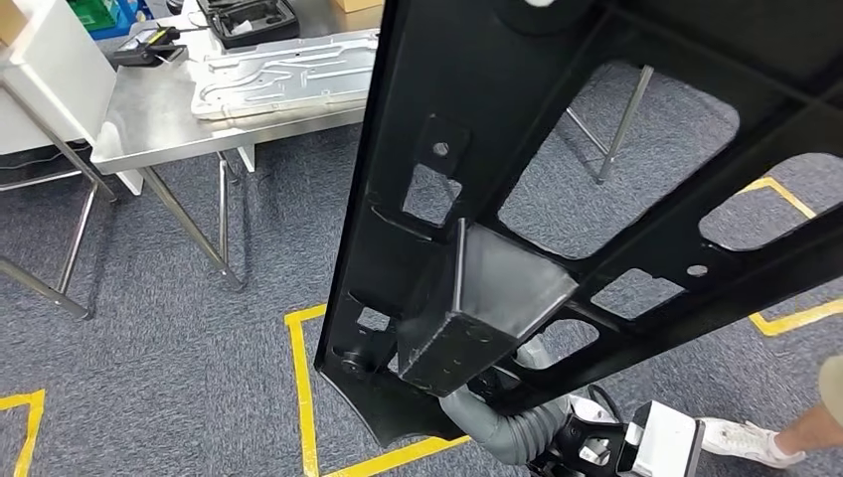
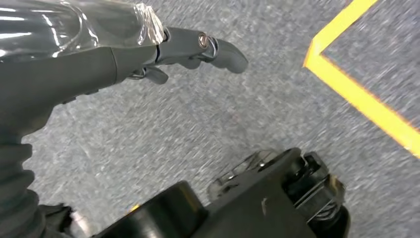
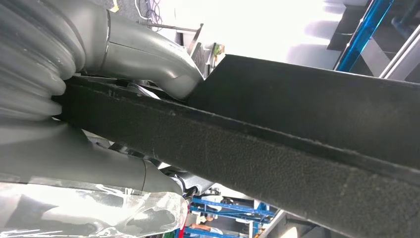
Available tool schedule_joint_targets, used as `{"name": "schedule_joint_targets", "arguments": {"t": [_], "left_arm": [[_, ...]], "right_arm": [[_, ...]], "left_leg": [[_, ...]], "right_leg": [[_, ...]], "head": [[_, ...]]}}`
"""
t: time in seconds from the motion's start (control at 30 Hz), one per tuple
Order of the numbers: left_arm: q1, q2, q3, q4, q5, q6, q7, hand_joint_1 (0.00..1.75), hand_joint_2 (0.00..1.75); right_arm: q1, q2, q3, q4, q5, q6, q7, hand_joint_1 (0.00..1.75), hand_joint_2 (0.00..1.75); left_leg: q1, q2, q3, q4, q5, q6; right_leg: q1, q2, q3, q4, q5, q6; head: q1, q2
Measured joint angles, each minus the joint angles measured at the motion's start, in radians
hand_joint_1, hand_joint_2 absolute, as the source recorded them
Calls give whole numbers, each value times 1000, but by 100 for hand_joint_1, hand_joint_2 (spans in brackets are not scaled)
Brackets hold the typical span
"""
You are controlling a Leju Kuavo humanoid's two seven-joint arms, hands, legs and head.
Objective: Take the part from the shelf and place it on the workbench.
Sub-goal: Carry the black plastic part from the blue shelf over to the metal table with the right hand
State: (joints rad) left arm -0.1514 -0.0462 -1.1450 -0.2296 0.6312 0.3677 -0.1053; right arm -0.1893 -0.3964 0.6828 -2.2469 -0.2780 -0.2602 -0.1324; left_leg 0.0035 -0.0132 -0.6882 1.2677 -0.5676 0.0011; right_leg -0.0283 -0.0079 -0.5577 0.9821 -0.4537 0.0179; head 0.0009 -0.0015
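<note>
Holding: black part (image 1: 596, 179), raised over the carpet, well apart from the tabletop (image 1: 149, 129)
Right hand (image 3: 148, 74): fingers (image 3: 168, 74) clamped on the part's edge
Left hand (image 2: 163, 47): fingers (image 2: 218, 49) spread, grasping nothing

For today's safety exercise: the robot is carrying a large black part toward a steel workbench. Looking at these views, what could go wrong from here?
1. The black part is held by the right hand alone, near one edge; it may tilt or slip.
2. The workbench already holds a silver panel, so setting down could mean a collision.
3. A person's shoe is close by; the part could strike them.
</note>
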Motion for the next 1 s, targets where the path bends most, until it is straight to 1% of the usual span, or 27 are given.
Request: {"name": "schedule_joint_targets", "arguments": {"t": [0.03, 0.07, 0.1, 0.13, 0.17, 0.2, 0.23, 0.3, 0.33, 0.37, 0.4, 0.47, 0.5, 0.53, 0.57, 0.6, 0.63, 0.67, 0.7, 0.77, 0.8, 0.83, 0.87, 0.9, 0.93, 0.97, 1.0], "left_arm": [[-2, 0, 0, 0, 0, 0, 0, 0, 175], [-3, 0, 0, 0, 0, 0, 1, 0, 175], [-1, 0, 0, 0, 0, 0, 2, 0, 175], [1, 0, 0, 0, -1, -1, 3, 0, 175], [2, 0, -1, 0, -1, -1, 3, 0, 175], [4, 0, -1, 0, -2, -1, 3, 0, 175], [5, 0, -2, 0, -2, -1, 3, 0, 175], [7, 0, -2, 0, -2, -1, 3, 0, 175], [8, 0, -2, 0, -3, -1, 3, 0, 175], [8, 0, -3, 0, -3, -1, 3, 0, 175], [9, 0, -3, 0, -3, 0, 3, 0, 175], [9, -1, -3, 0, -3, -1, 3, 0, 175], [11, -1, -3, 0, -3, -1, 3, 0, 175], [13, -1, -3, 0, -3, -2, 3, 0, 175], [14, -1, -4, 0, -3, -2, 3, 0, 175], [15, -1, -4, 0, -3, -2, 3, 0, 175], [15, -2, -4, 0, -3, -2, 3, 0, 175], [14, -2, -4, 0, -3, -2, 3, 0, 175], [13, -2, -4, 0, -3, -2, 3, 0, 175], [13, -2, -4, 0, -3, -2, 3, 0, 175], [14, -1, -4, 0, -3, -1, 3, 0, 175], [14, -1, -4, 0, -3, -1, 3, 0, 175], [12, -1, -4, 0, -3, -1, 3, 0, 175], [11, 0, -4, 0, -3, -1, 3, 0, 175], [9, -1, -4, 0, -2, 0, 2, 0, 175], [7, -1, -4, 0, -2, 0, 1, 0, 175], [4, -1, -4, 0, -1, 0, 0, 0, 175]], "right_arm": [[0, 0, 0, 0, 1, 0, 0, 175, 175], [0, 0, 0, 0, 2, 0, 0, 175, 175], [0, 0, 0, 0, 4, 1, 0, 175, 175], [-1, 0, 0, 0, 4, 1, 0, 175, 175], [-1, 0, 0, -1, 5, 1, 0, 175, 175], [-2, 0, 0, -1, 5, 1, 0, 175, 175], [-2, 0, 0, -1, 6, 1, -1, 175, 175], [-4, 0, 0, -1, 6, 1, -1, 175, 175], [-5, 0, 0, -1, 6, 2, -1, 175, 175], [-6, 0, 0, -2, 6, 2, -1, 175, 175], [-7, 0, 0, -2, 6, 2, -1, 175, 175], [-6, 0, 0, -2, 6, 2, -1, 175, 175], [-5, 0, 0, -2, 6, 2, -1, 175, 175], [-5, 0, 0, -2, 6, 2, -1, 175, 175], [-4, 0, 0, -2, 6, 2, -1, 175, 175], [-4, 0, 0, -2, 6, 2, -1, 175, 175], [-4, 0, -1, -2, 6, 2, -1, 175, 175], [-5, 1, -1, -2, 6, 2, -1, 175, 175], [-4, 1, -1, -2, 6, 2, -1, 175, 175], [-5, 1, -1, -3, 6, 2, -2, 175, 175], [-4, 0, -1, -3, 6, 2, -2, 175, 175], [-5, 0, -1, -4, 6, 2, -2, 175, 175], [-6, 0, -1, -4, 6, 2, -3, 175, 175], [-6, 0, -1, -5, 6, 2, -3, 175, 175], [-7, 0, -1, -6, 6, 2, -4, 175, 175], [-6, 0, -1, -6, 6, 2, -4, 175, 175], [-5, 0, -1, -6, 6, 2, -4, 175, 175]], "left_leg": [[0, 1, -4, -6, 21, 0], [1, 3, 13, -55, 60, 2], [0, 6, 43, -132, 107, 7], [-3, 9, 74, -206, 142, 13], [-6, 13, 95, -261, 161, 20], [-10, 15, 106, -292, 167, 28], [-13, 15, 108, -303, 160, 36], [-11, 10, 119, -314, 158, 50], [-8, 8, 129, -318, 157, 57], [-7, 6, 140, -321, 155, 64], [-7, 6, 147, -323, 151, 68], [-10, 4, 155, -323, 142, 75], [-12, 3, 159, -323, 137, 76], [-13, 2, 166, -323, 132, 76], [-14, 0, 175, -323, 125, 75], [-14, -2, 186, -323, 117, 73], [-14, -4, 196, -322, 109, 70], [-15, -5, 201, -322, 102, 66], [-16, -6, 203, -322, 95, 60], [-17, -6, 205, -317, 89, 49], [-17, -6, 207, -314, 86, 45], [-16, -5, 208, -300, 81, 40], [-14, -4, 196, -269, 69, 33], [-9, -3, 170, -217, 50, 26], [-6, -1, 132, -145, 23, 17], [-1, 1, 86, -73, -1, 11], [2, 2, 49, -24, -15, 7]], "right_leg": [[0, -1, 8, 0, -6, 1], [0, -2, 17, 0, -12, 3], [0, -2, 27, -1, -18, 6], [2, -2, 35, -1, -24, 10], [3, -1, 39, -3, -29, 15], [4, -2, 42, -7, -31, 20], [5, -2, 44, -7, -29, 27], [5, -4, 49, 0, -26, 37], [5, -4, 45, 20, -32, 40], [5, -3, 30, 55, -50, 41], [5, -1, 0, 112, -77, 42], [7, 2, -85, 246, -130, 44], [7, 3, -119, 286, -139, 44], [8, 3, -134, 288, -125, 44], [8, 3, -129, 251, -91, 43], [8, 3, -106, 181, -40, 42], [9, 4, -80, 107, 1, 39], [11, 5, -59, 49, 22, 36], [13, 5, -47, 13, 33, 31], [16, 6, -41, -2, 23, 17], [14, 6, -34, -4, 26, 10], [11, 5, -26, -6, 22, 4], [8, 4, -17, -7, 18, 0], [5, 3, -9, -8, 13, -3], [4, 2, -3, -9, 7, -4], [3, 2, 2, -9, 1, -4], [3, 2, 10, -9, -7, -4]], "head": [[0, 0], [0, 0], [0, 0], [0, 0], [0, 0], [-1, 0], [-1, 0], [-1, 0], [0, 0], [0, 0], [1, 0], [1, 0], [1, 0], [1, 0], [1, 0], [1, 0], [0, 0], [0, 0], [-1, 0], [-2, 0], [-2, 0], [-3, 0], [-5, 0], [-7, 0], [-9, 0], [-10, 0], [-10, 0]]}}
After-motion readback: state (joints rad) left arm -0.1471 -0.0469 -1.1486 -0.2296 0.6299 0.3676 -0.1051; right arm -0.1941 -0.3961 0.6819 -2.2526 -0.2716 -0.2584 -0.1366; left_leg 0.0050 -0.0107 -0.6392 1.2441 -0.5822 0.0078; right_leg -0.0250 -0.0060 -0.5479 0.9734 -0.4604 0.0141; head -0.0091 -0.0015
